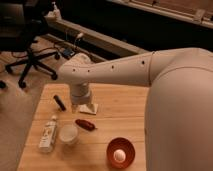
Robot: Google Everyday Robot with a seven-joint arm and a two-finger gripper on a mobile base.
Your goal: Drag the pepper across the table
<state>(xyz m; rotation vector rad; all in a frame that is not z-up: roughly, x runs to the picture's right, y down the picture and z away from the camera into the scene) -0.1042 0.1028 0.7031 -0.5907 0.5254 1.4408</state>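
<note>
- Reaching in from the right side of the view, the white arm point(117, 72) bends down at its wrist over the left half of the table point(120, 107).
- The jaws hang at the end of that wrist and point straight down. They are high over the left half of the table, with their pale lower end well clear of the wood.
- Whether the jaws are open or closed cannot be told from this angle.
- The pepper point(85, 124) lies flat on the table below the level of the jaws. It is dark red and glossy, and it slants from far-left to near-right.
- A thin strip of bare wood seems to separate the pepper from the jaws, but the jaws are well above it.
- A black bar point(60, 102) lies slanted on the table just left of the jaws.
- A white bottle point(48, 134) lies on its side near the table's left edge, with its cap toward the far side.
- A white cup point(68, 134) stands upright just beside the bottle, between it and the pepper.
- An orange-red bowl point(129, 147) sits near the front edge, right of the pepper and well apart from it. Something pale and round lies inside it.
- Beyond the table, a black office chair point(27, 55) stands on the floor at the upper left.
</note>
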